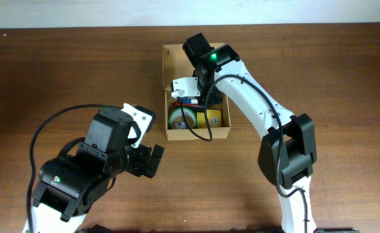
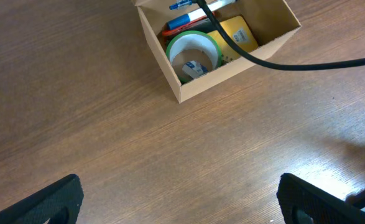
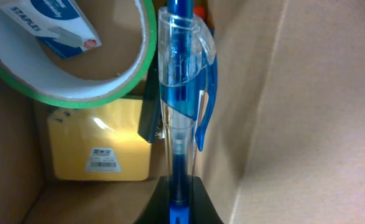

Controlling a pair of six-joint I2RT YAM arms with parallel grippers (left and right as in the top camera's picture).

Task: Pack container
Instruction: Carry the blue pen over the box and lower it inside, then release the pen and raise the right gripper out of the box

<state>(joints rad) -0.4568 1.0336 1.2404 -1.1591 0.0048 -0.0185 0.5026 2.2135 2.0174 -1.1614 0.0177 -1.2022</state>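
Container (image 3: pixel 306 93) wall beside pen (image 3: pixel 181 93) in right claw (image 3: pixel 181 202)

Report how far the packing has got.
Done: the tape roll, staples box and yellow pad lie in the box. In hand: the right hand holds a blue pen inside it. Left: release the pen. The left hand is open, empty.

The container (image 1: pixel 166 90) is sitting on the desk (image 1: pixel 60 71), toward 12 o'clock from centre. At the container's 6 o'clock end, the tape roll (image 1: pixel 182 118) is lying flat and ringing the staple box (image 2: pixel 194 65), with the notepad (image 1: pixel 214 118) at the roll's 3 o'clock. The right fingers (image 3: pixel 154 216) are holding the pen (image 3: pixel 179 93) inside the container. The left fingers (image 1: pixel 156 155) are hovering at the container's 7 o'clock.
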